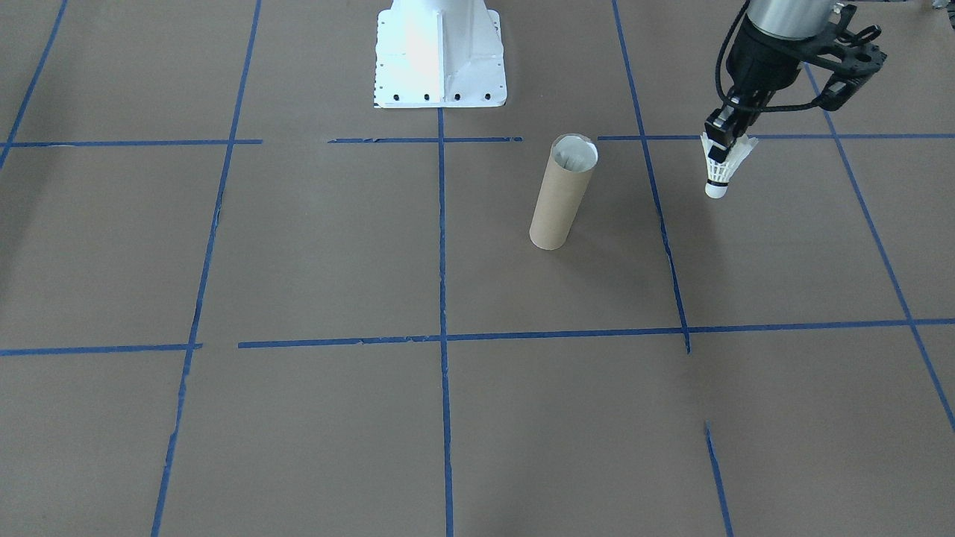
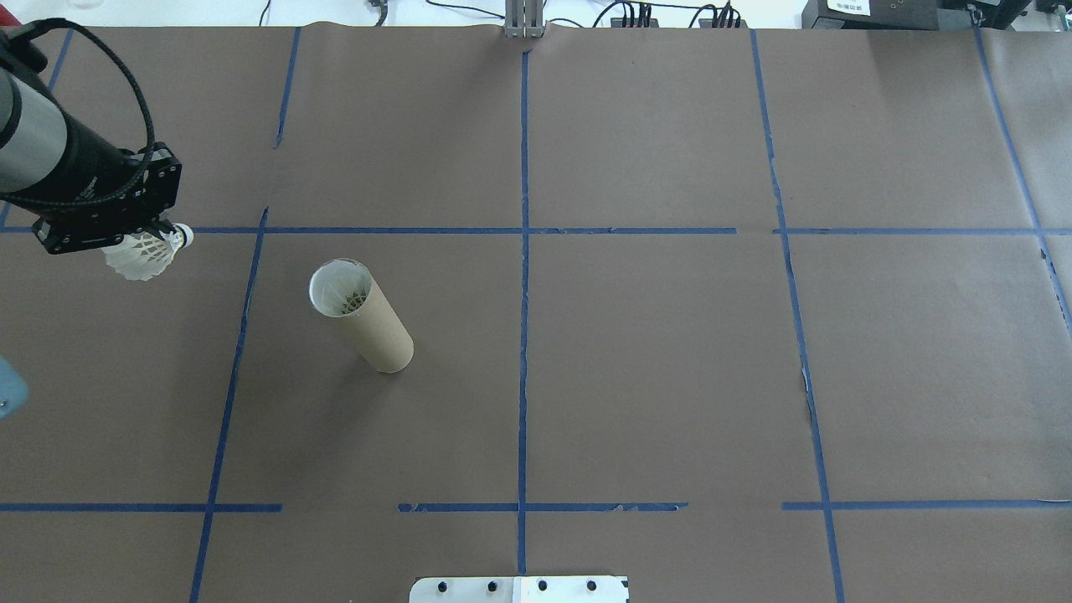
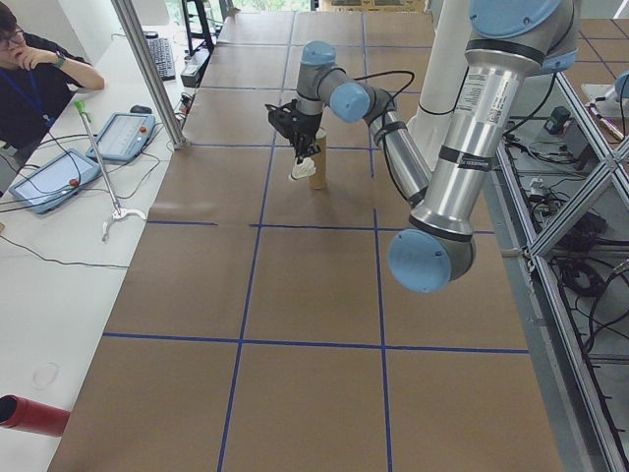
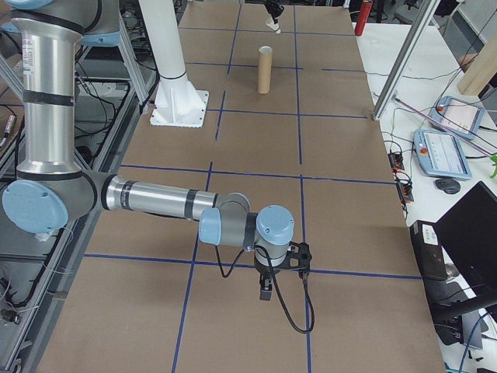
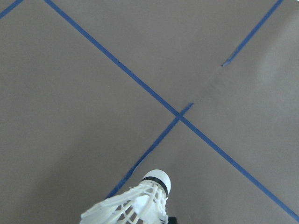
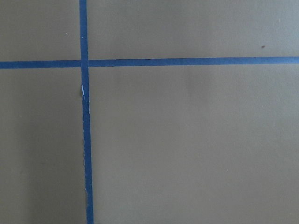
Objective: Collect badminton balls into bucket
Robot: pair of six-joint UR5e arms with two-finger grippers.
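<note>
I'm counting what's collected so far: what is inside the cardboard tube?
Through the open top of the cardboard tube, white feather ribs of at least one shuttlecock show against the whitish wall. The tube's wall hides anything deeper, so a count isn't possible.

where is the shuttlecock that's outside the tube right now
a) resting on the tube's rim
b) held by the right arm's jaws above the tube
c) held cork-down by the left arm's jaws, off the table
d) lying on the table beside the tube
c: the shuttlecock hangs cork-down from the left gripper, clear of the table and off to the side of the upright tube; the right arm is far away, holding nothing visible.
</note>
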